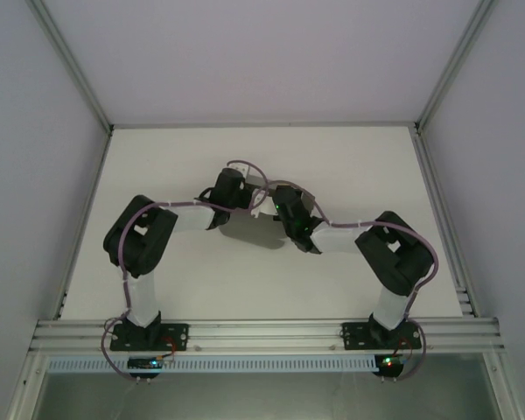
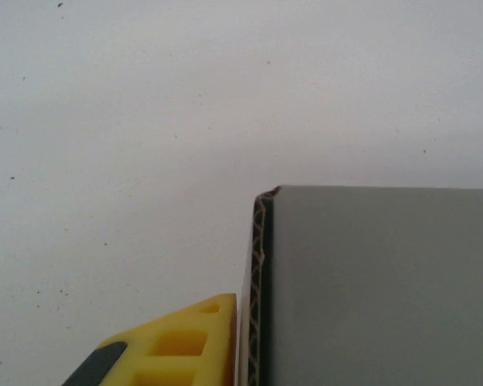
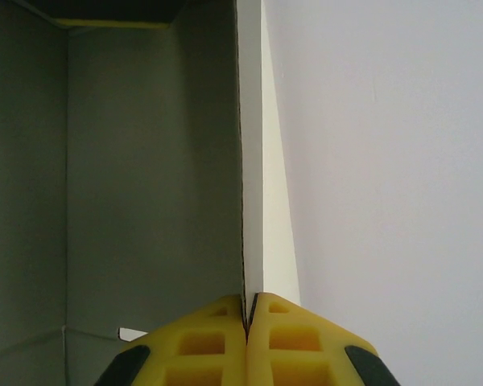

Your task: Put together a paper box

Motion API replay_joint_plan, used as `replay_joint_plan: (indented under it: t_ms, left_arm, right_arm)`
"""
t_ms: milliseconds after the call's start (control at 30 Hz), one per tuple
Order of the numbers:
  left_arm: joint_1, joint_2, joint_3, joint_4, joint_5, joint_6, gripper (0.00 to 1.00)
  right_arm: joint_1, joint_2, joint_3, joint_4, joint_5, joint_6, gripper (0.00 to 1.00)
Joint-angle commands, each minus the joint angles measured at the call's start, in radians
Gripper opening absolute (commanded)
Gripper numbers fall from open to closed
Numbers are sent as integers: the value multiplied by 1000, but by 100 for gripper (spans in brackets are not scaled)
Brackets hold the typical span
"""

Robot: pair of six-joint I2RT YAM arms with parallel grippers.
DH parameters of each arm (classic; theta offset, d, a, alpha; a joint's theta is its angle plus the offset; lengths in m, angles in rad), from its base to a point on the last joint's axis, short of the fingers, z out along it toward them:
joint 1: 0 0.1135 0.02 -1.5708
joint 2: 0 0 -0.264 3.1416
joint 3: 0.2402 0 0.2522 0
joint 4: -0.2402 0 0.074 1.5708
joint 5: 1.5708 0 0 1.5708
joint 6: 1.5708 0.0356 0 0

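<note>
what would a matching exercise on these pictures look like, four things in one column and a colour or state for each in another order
Things:
1. right gripper
2. paper box
3. table
4. cable

Colours or states:
a. purple, looped along an arm
b. yellow jaws closed on a thin wall
c. white, flat, under the arms
d. grey, sides folded upright

Pairs: 1-b, 2-d, 3-c, 4-a

Top looks down; wrists close (sharing box (image 2: 370, 281)).
</note>
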Motion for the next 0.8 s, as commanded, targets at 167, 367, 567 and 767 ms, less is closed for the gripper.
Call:
replay_joint_plan:
  t_ms: [167,367,567,767]
  left_arm:
    - [26,-7,-32,42,-26,-49,14]
    - [26,-16,-29,52,-23,-37,0]
    - [25,-45,-65,83,61,15,0]
    - [17,-83,-130,160,201,79,0]
  right_arm:
    - [-2,-4,-28,-227,-98,58,0]
    - [-14,-44,3,-316,-142,164,11]
    - [-62,-219,67,-554,-320,423,59]
    - [-197,-393,103,-719,-713,740,97]
